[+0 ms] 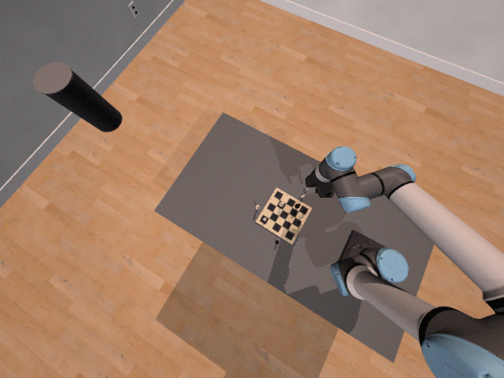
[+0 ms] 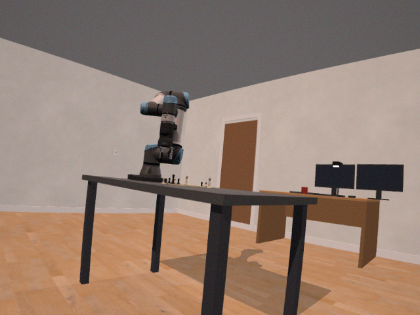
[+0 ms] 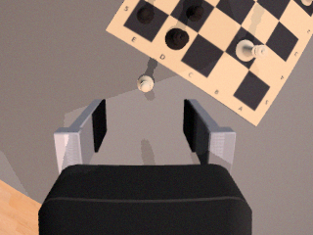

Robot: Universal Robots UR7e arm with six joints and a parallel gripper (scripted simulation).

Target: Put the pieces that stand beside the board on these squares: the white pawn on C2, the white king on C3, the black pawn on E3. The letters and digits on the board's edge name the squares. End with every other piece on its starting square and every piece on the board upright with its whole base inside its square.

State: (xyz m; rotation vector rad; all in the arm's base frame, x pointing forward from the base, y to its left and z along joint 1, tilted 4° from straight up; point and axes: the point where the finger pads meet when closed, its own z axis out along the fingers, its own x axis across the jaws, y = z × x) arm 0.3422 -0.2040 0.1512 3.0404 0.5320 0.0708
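Observation:
My gripper [image 3: 144, 116] [image 1: 305, 189] is open and empty. It points down over the dark table [image 1: 211, 171] [image 3: 66, 59] just off one edge of the chessboard [image 1: 268, 205] [image 3: 222, 92]. In the wrist view a white pawn [image 3: 147, 82] stands upright on the table beside the board, a little ahead of the gap between my fingers. A white king [image 1: 257, 207] stands off the board's left side. A black pawn [image 1: 276, 242] stands off its near side. Several black and white pieces stand on the board, among them a black piece [image 3: 178, 38] and a white piece [image 3: 246, 49].
The robot's base [image 1: 357, 248] sits on the table right of the board, and the arm reaches over that side. A black cylinder [image 1: 77, 98] shows at the upper left. A desk [image 2: 322, 207] with monitors and a red cup [image 2: 304, 189] stands far behind.

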